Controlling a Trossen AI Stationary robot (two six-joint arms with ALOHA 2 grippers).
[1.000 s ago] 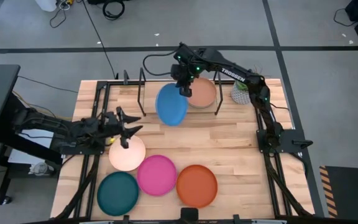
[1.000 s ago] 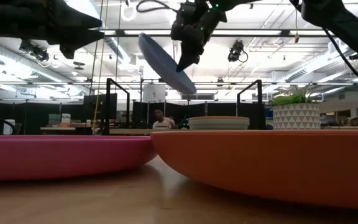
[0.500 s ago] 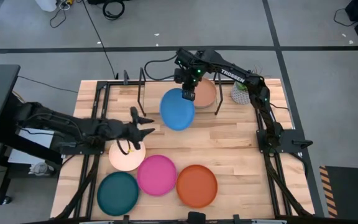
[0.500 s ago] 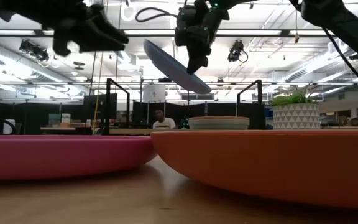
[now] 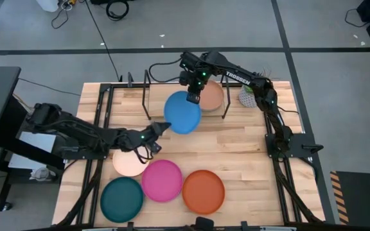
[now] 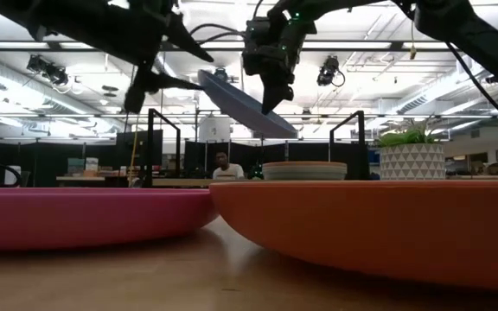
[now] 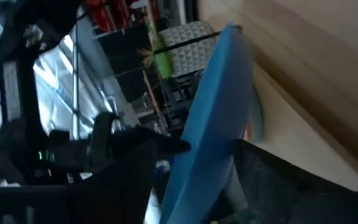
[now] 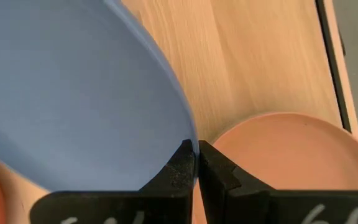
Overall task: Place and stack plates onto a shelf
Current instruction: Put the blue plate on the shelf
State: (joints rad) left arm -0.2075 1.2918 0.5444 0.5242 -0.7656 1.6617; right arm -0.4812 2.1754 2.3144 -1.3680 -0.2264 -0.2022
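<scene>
A tan stack (image 5: 211, 96) sits on the shelf (image 5: 148, 96), the right hand (image 5: 194, 96) pinches the blue plate (image 5: 182, 113), left hand (image 5: 162, 128) state unclear, four plates wait on the desk (image 5: 249, 154)

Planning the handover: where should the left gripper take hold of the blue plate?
Probably the free rim facing the left gripper, opposite where the right gripper pinches the blue plate. The plate hangs tilted in the air near the shelf, so that edge is exposed; come in from the left, edge-on.

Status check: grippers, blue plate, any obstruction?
Right gripper shut on blue plate, airborne and tilted by shelf. Left gripper open at plate's edge.
</scene>
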